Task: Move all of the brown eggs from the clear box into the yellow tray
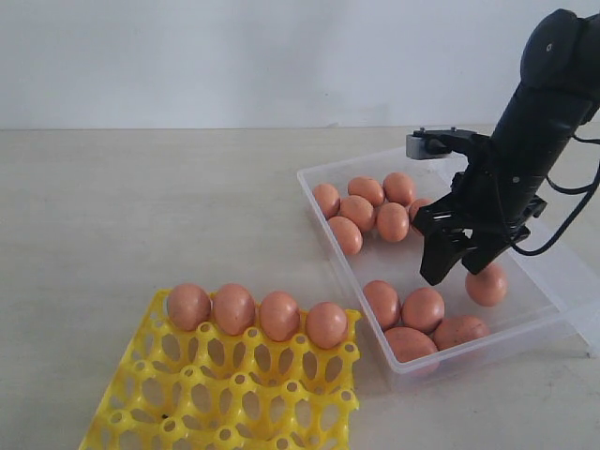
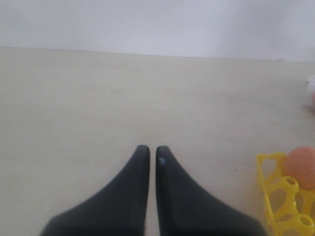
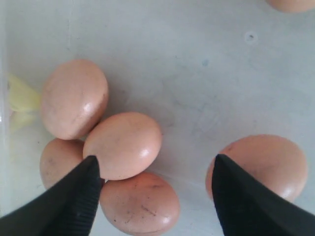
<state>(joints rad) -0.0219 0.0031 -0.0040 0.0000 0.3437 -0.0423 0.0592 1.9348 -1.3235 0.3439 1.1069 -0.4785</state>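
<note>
The clear box [image 1: 398, 262] lies at the right and holds several brown eggs in a far cluster [image 1: 357, 212] and a near cluster [image 1: 423, 309]. My right gripper [image 1: 453, 272] hangs open above the near cluster, with one egg [image 1: 487, 284] just beside it. In the right wrist view the right gripper [image 3: 155, 164] stands wide with nothing between the fingers; an egg [image 3: 123, 145] lies by one fingertip and another egg [image 3: 261, 164] by the other. The yellow tray [image 1: 225, 394] at the front left carries several eggs [image 1: 279, 314] in its back row. My left gripper [image 2: 153, 150] is shut over bare table.
The box's clear lid [image 1: 577, 281] lies folded out to the right. In the left wrist view a corner of the yellow tray [image 2: 280, 201] with one egg [image 2: 301, 167] shows at the edge. A white wall runs behind the beige table [image 1: 141, 206].
</note>
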